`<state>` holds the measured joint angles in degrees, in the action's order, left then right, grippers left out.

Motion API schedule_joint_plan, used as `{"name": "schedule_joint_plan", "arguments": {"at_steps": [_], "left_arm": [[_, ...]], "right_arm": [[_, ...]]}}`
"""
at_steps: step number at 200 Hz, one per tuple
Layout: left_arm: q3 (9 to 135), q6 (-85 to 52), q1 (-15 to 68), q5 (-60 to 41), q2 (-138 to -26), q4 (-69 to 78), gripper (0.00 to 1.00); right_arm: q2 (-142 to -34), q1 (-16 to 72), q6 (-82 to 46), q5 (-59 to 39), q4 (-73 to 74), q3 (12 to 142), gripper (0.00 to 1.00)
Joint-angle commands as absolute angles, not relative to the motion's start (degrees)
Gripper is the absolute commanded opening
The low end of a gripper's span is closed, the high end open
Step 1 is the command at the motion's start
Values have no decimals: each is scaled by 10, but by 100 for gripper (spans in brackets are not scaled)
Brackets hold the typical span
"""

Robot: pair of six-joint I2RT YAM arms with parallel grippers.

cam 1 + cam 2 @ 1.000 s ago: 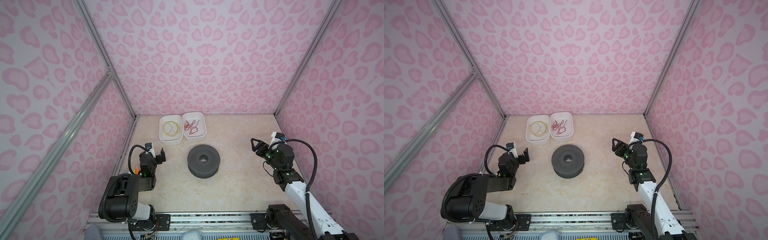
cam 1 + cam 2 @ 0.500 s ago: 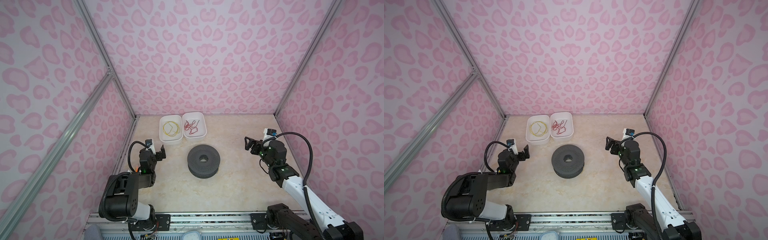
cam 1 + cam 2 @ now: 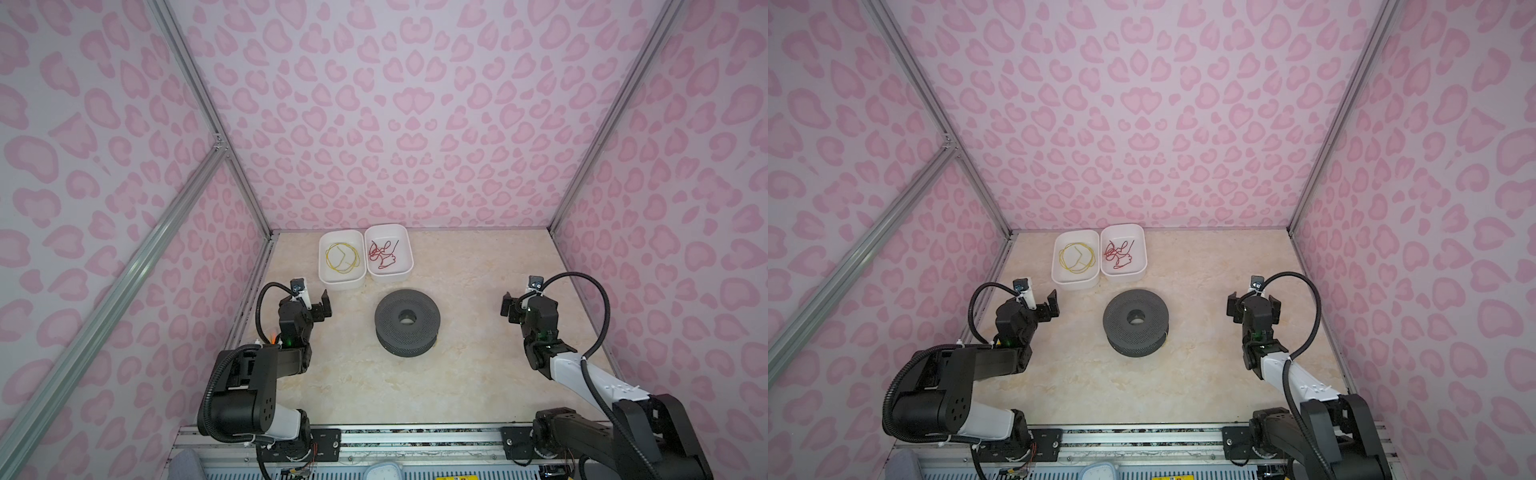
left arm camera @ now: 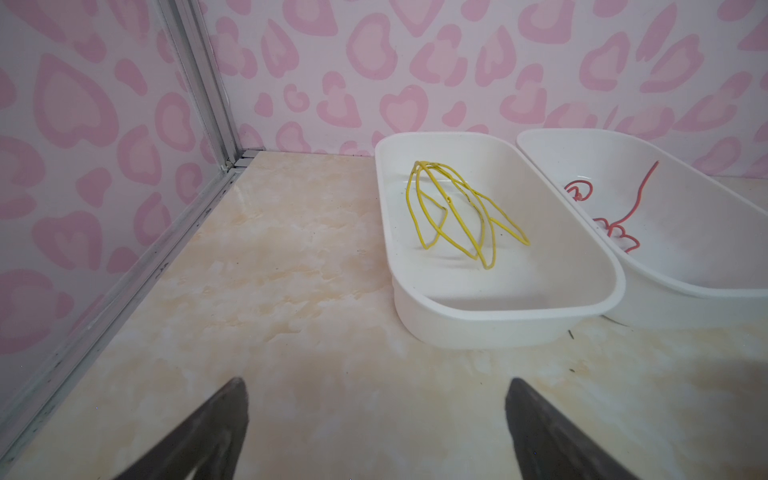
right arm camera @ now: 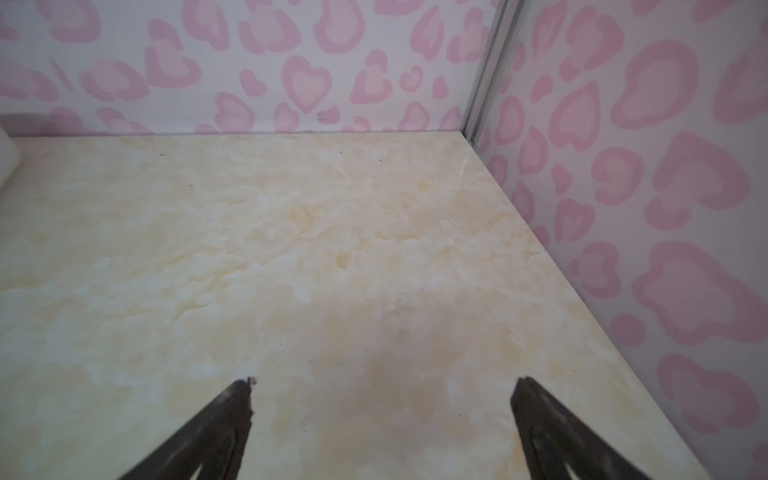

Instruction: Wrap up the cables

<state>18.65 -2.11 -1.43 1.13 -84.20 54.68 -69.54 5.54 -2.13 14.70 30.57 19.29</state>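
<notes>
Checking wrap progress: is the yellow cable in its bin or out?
In. The yellow cable lies in loose loops inside the white bin, with nothing gripping it.

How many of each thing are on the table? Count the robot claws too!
White tubs: 2
Yellow wire bundle: 1
Red wire tangle: 1
Grey spool: 1
Claws, left claw and right claw, both open: 2
Total: 7

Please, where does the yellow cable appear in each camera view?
In a top view: yellow cable looped in the left white tray near the back wall.
In a top view: same tray, cable beyond the grey spool, to its left.
Left wrist: cable loops stand up inside that tray.
Right wrist: not in it.
Shared landmark: the neighbouring tray holding red wire, in three views.
</notes>
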Motion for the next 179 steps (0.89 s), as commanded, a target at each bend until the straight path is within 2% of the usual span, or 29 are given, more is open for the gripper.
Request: {"name": "schedule_joint_plan", "arguments": {"at_steps": [1,28,46,66,93,179], "left_arm": [[192,-22,-14,10,-844,555,98],[191,-23,-14,10,-844,555,98],[192,-23,-14,10,-844,554,98],[192,-22,-15,10,-844,555,98],[191,-23,-14,10,-844,554,97],[191,-23,-15,10,-845,553,98]], "right_arm": [[-769,34,7,79,556,147,99],[-915,29,6,84,758,119,100],[-873,26,0,69,537,197,100],[-897,2,-21,41,591,189,100],[-880,5,-13,46,526,209,100],[-880,8,-4,38,542,200,100]]}}
